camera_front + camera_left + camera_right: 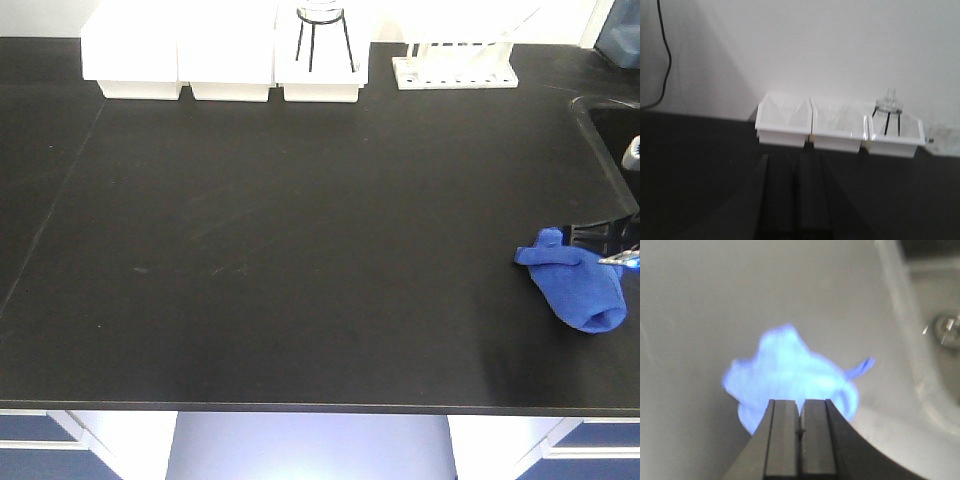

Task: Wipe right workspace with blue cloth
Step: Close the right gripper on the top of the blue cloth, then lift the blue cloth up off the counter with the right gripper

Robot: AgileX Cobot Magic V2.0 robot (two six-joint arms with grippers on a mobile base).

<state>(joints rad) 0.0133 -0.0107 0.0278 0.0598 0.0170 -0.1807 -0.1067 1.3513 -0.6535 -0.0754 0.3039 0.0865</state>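
The right gripper (801, 405) has its jaws pressed together above the blue cloth (577, 283). The cloth lies bunched on the black benchtop (300, 250) beside the sink (612, 130), and so thin a hold could slip under drag. The left gripper (795, 161) is clenched and empty.

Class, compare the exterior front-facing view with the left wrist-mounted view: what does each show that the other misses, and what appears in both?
Only the front view shows the blue cloth, bunched near the benchtop's right edge by the sink, with the right gripper above it, and a white rack at the back. Only the left wrist view shows the left gripper, fingers close together, and a black cable on the wall. Both show the three white trays and the glass piece on black legs.
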